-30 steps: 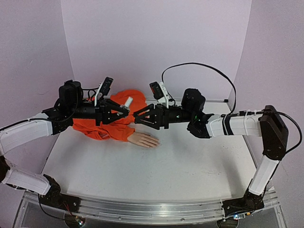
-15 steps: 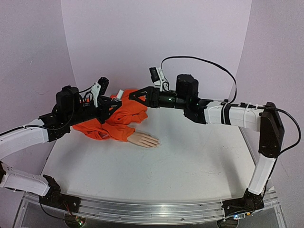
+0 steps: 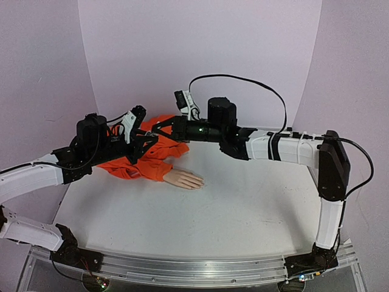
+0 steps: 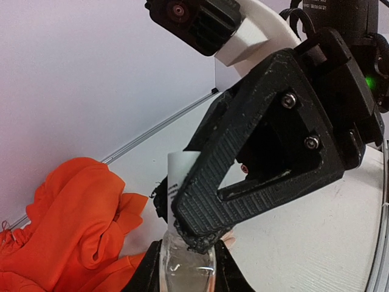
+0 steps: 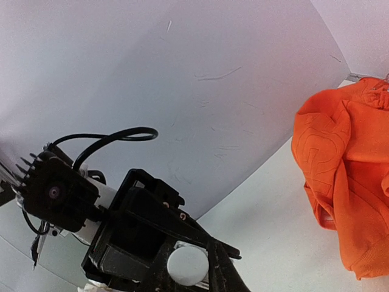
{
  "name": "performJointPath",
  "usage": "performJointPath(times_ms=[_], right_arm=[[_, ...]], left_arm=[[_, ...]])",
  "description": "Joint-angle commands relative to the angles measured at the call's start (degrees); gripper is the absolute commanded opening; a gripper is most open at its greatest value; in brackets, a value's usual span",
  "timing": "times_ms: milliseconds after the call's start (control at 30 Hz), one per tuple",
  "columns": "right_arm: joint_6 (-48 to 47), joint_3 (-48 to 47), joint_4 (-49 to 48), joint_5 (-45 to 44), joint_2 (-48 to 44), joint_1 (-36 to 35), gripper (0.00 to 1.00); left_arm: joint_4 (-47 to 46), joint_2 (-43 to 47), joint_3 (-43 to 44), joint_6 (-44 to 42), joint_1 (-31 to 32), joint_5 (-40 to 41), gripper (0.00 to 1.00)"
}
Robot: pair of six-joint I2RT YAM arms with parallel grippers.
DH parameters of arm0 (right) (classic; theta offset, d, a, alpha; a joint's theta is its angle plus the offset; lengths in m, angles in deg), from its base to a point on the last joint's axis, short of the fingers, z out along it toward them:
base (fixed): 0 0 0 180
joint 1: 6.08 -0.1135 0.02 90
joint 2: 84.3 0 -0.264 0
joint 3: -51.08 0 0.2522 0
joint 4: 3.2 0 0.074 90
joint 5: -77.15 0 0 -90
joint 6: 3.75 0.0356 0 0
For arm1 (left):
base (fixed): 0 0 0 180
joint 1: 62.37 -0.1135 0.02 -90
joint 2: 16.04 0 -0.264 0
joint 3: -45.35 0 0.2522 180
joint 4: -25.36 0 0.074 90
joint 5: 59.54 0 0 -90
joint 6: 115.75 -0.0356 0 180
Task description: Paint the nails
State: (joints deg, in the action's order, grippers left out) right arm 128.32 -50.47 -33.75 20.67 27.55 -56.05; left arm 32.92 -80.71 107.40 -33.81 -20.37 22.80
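The pale mannequin hand [image 3: 184,179] lies flat on the table, sticking out of an orange sleeve [image 3: 141,165]. Its nails [image 3: 200,182] are too small to make out. Above the sleeve, my left gripper [image 3: 146,137] [image 4: 185,277] is shut on a small clear bottle [image 4: 184,269] with a white cap [image 4: 182,166]. My right gripper [image 3: 156,127] [image 5: 189,272] reaches in from the right and is shut on that white cap [image 5: 187,266]; its ribbed finger [image 4: 222,176] covers most of the cap. Both grippers meet well above and behind the hand.
An orange garment [image 5: 340,176] is bunched at the back left of the white table [image 3: 243,207]. Lilac walls [image 3: 200,55] close in the back and sides. The right arm [image 3: 285,149] stretches across the table's back half.
My right gripper swung left and up from over the hand to the bottle, then shut on its cap. My left gripper, still holding the bottle, stayed in about the same place.
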Motion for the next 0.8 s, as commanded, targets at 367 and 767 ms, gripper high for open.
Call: performJointPath(times_ms=[367,767], right_arm=[[-14.3,9.9,-14.5,32.9,-5.9,0.1,0.0],[-17.7,18.5,-17.0,33.7,-10.2,0.2,0.23]], left_arm=[[-2.8,-5.3,10.8,16.8,-7.9,-49.7,0.0],[-20.3,-7.8,8.4,26.9,-7.6,-55.3,0.0]])
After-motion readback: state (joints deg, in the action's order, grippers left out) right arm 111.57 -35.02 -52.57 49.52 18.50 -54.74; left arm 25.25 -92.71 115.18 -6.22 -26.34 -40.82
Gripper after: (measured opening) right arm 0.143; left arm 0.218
